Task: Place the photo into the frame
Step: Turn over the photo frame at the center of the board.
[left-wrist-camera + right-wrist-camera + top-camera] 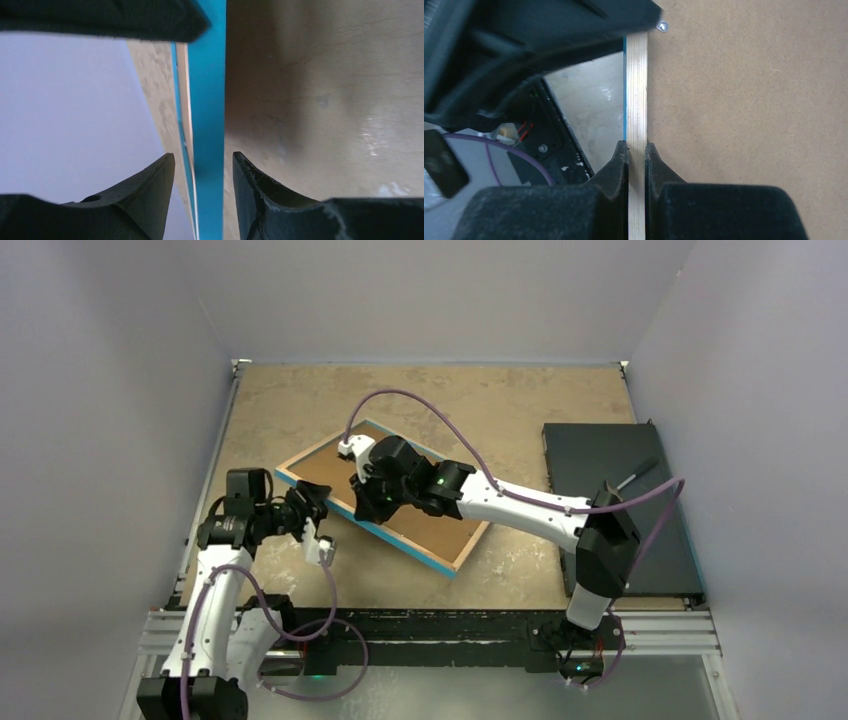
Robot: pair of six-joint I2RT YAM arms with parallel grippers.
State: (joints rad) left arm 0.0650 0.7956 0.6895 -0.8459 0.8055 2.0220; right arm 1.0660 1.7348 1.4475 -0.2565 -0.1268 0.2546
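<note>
The frame (452, 562) is held back-up above the table, its bright-blue border along the near-left side. A plain brown backing board (405, 502) fills its back. The photo is hidden. My right gripper (362, 502) comes down on the near-left rim. In the right wrist view it (637, 150) is shut on the light wood rim (636, 90), with the board (749, 125) beside it. My left gripper (314, 504) is at the frame's left end. In the left wrist view it (204, 165) is open, its fingers either side of the blue edge (207, 115) with gaps on both sides.
A black mat (610, 530) lies at the right of the table with a thin dark tool (636, 476) on it. Lilac walls close in the left, back and right. A small metal tab (663, 26) sits on the frame's back. A metal rail (430, 632) runs along the near edge.
</note>
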